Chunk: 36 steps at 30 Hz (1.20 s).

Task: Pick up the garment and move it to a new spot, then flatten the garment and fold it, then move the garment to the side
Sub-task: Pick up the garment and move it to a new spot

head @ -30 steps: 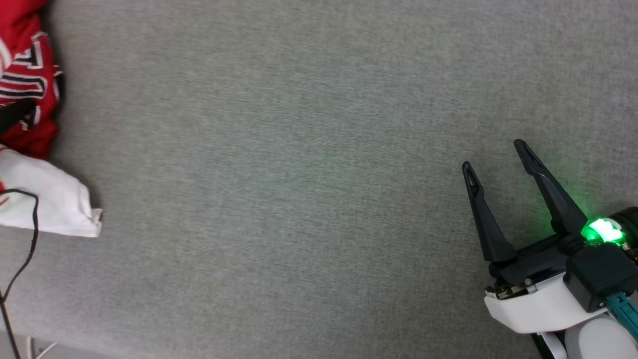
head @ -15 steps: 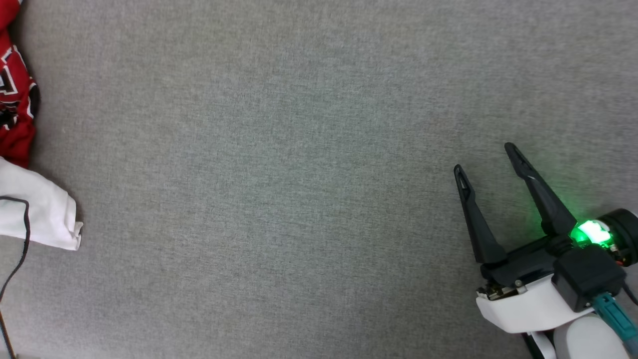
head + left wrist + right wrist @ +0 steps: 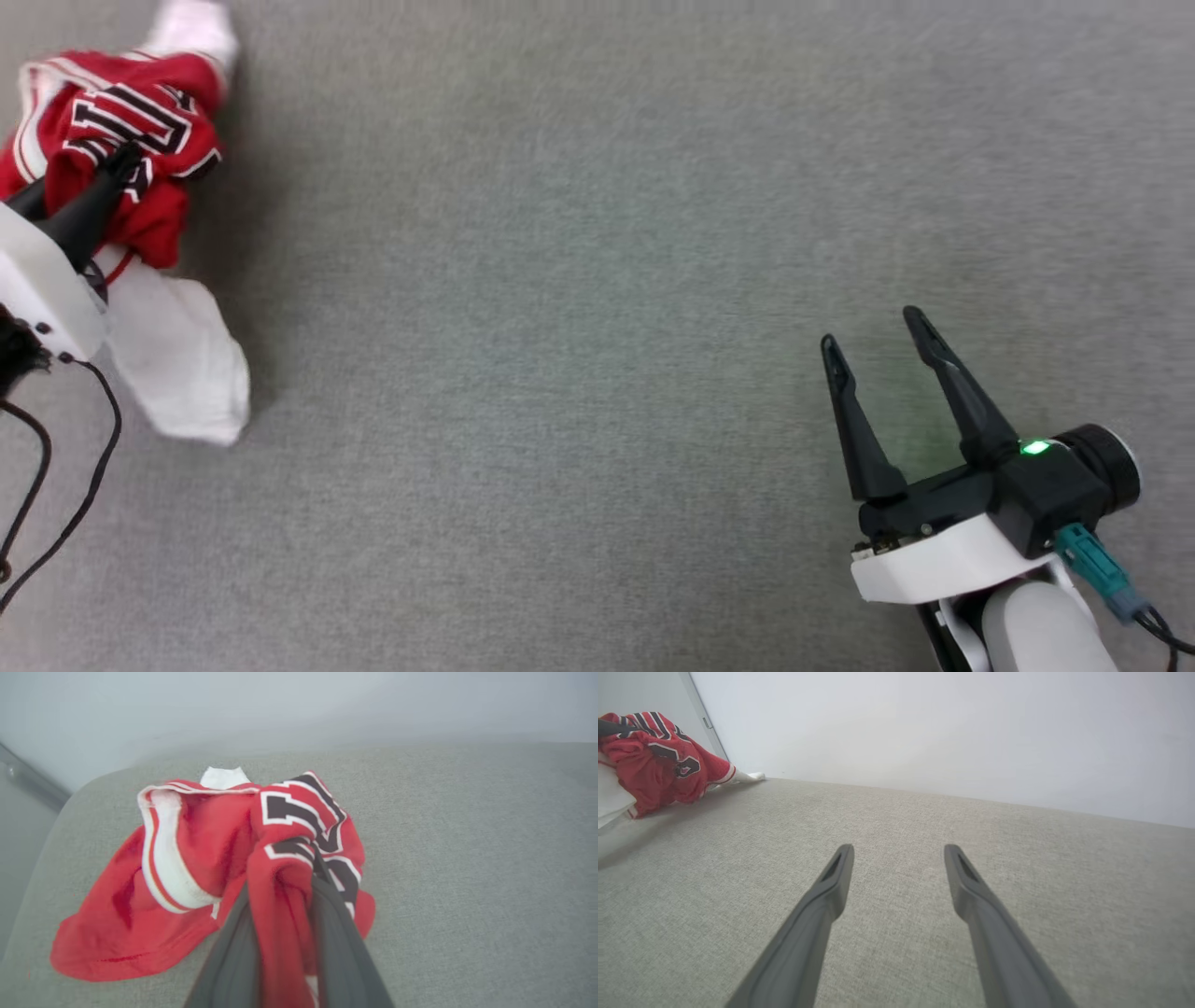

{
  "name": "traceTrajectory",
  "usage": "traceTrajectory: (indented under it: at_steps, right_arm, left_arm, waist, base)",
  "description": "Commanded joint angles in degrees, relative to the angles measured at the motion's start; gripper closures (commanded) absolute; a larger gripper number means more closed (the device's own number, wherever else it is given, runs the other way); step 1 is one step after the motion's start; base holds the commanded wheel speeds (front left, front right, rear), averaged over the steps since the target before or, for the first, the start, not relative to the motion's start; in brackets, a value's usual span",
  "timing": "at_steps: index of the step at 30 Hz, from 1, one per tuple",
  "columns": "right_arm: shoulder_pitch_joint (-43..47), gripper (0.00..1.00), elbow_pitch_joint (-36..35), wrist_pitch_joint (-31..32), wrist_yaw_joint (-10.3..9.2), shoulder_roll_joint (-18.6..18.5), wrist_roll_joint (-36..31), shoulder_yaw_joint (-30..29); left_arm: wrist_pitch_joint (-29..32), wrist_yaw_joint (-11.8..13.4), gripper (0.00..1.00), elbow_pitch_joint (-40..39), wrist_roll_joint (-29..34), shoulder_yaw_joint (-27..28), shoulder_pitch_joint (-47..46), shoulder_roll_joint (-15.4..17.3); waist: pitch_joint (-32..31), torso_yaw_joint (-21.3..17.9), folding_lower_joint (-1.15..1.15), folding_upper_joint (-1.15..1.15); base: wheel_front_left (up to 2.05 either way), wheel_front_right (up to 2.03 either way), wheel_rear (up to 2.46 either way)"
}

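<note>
- The garment (image 3: pixel 140 121), a red jersey with black white-edged lettering, is bunched up at the far left of the gray fabric bench (image 3: pixel 579 280), close to its rounded corner.
- 1 white sleeve (image 3: pixel 177 364) trails toward the robot, and another white part (image 3: pixel 191 23) pokes out on the far side.
- The left gripper (image 3: pixel 121 163) has its 2 fingers (image 3: pixel 79 219) drawn close together, clamped on a fold of the red cloth.
- The left wrist view shows that grip close up: a ridge of the garment (image 3: pixel 187 858) runs between the dark fingers (image 3: pixel 336 942) of the left gripper (image 3: pixel 287 896), and the striped white neck trim (image 3: pixel 163 858) faces up.
- The right gripper (image 3: pixel 871 329) is well apart from the jersey, over bare bench at the lower right, with its fingers spread wide and holding nothing.
- The right wrist view looks past the right gripper (image 3: pixel 899 849) to the garment (image 3: pixel 654 765) at far left, and adds a pale wall (image 3: pixel 924 732) behind the bench.
- Black cables (image 3: pixel 93 467) loop below the left wrist in the head view.
</note>
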Motion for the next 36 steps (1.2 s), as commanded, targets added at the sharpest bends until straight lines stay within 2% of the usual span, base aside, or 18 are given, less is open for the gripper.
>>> traceTrajectory:
  at_steps: [1,4,8,16,21,25,26,27,28,36]
  right_arm:
    - [-0.19,0.0,0.32,-0.31,-0.02,0.62,0.7,0.15]
    - [0.2,0.0,1.01,-0.27,-0.03,1.01,1.89,-0.85]
    - [0.81,0.0,2.06,-0.29,-0.02,1.38,1.65,-1.95]
    - [1.31,0.0,1.65,-0.28,-0.03,1.64,2.44,-6.32]
    - [1.03,0.0,0.58,-0.27,-0.02,1.64,4.36,-8.62]
    - [1.03,0.0,0.51,-0.28,-0.02,1.61,4.7,-9.37]
    - [1.08,0.0,0.54,-0.28,-0.02,1.63,4.78,-9.48]
    - [1.14,0.0,0.6,-0.28,-0.02,1.63,4.79,-9.53]
    - [1.21,0.0,0.69,-0.28,-0.02,1.62,4.82,-9.63]
    - [2.12,0.0,1.26,-0.27,-0.02,1.62,4.19,-9.47]
  left_arm:
    - [-1.46,-0.07,1.0,-0.91,0.8,-1.32,0.25,0.04]
    - [-3.48,-0.07,1.0,-3.02,3.28,-5.0,-1.43,-0.3]
    - [-4.55,-0.07,1.0,-6.17,6.2,-9.48,-3.5,-3.55]
    - [-5.86,-0.08,1.0,-8.74,9.34,-17.09,-7.71,-14.04]
    - [-6.08,-0.08,1.0,-6.12,13.48,-26.64,-8.71,-19.11]
    - [-7.27,-0.08,1.0,-2.56,13.81,-34.94,-6.58,-23.18]
    - [-7.61,-0.08,0.83,-1.28,13.81,-36.65,-6.06,-24.01]
    - [-8.1,-0.08,0.03,-0.29,14.15,-38.44,-5.86,-24.72]
    - [-8.61,-0.07,0.0,1.06,14.27,-39.81,-5.44,-25.53]
    - [-13.9,-0.07,0.0,7.54,12.25,-45.06,-3.15,-29.78]
  waist:
    - [-3.45,-3.29,0.01,0.0]
    - [-5.11,-5.32,0.01,0.0]
    - [-6.73,-8.0,0.01,0.0]
    - [-7.96,-13.77,0.01,0.0]
    - [-7.52,-16.33,0.01,0.0]
    - [-7.56,-17.54,0.01,0.0]
    - [-7.63,-17.68,0.01,0.0]
    - [-7.71,-17.77,0.01,0.0]
    - [-7.83,-17.79,0.01,0.0]
    - [-9.97,-15.71,0.01,0.0]
  base:
    - [0.0,0.0,0.0]
    - [0.0,0.0,0.0]
    - [0.0,0.0,0.0]
    - [0.0,0.0,0.0]
    - [0.0,0.0,0.0]
    - [0.0,0.0,0.0]
    - [0.0,0.0,0.0]
    - [0.0,0.0,0.0]
    - [0.0,0.0,0.0]
    - [0.0,0.0,0.0]
